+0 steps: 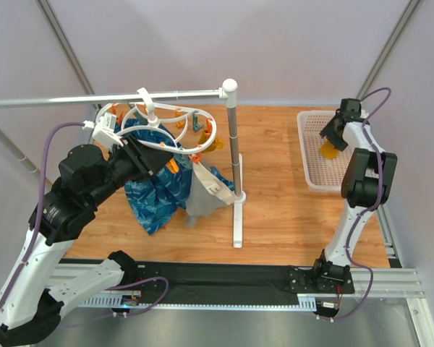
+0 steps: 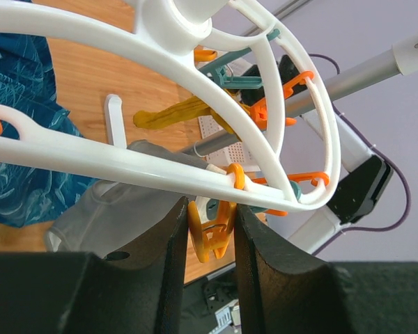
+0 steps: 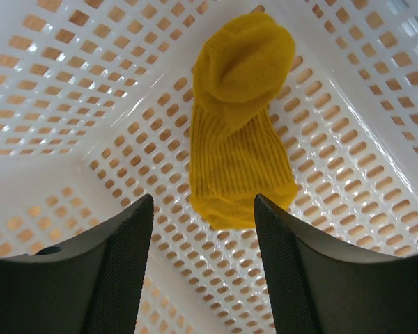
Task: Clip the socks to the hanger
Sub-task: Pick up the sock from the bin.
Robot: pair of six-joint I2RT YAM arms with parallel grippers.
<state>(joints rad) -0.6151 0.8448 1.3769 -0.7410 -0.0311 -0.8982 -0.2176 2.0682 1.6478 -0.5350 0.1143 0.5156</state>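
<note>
Right pincer (image 3: 202, 203) released, spread over sock (image 3: 240, 104) lying in white basket (image 3: 70, 83) at table (image 1: 275, 217) right edge, poised for pickup. Left pincer (image 2: 210, 212) clenched on orange clip (image 2: 210, 236) under hanger (image 2: 125, 163) ring, likely squeezing it open for sock.

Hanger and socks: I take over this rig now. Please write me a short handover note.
Left claw: shut on an orange clip under the hanger's white ring.
Right claw: open, hovering over one sock lying in the white basket.
Done: possibly one sock; a yellow piece hangs at the hanger's far side, unconfirmed.
To do: grasp the basket sock, bring it to the held clip, clip it.
</note>
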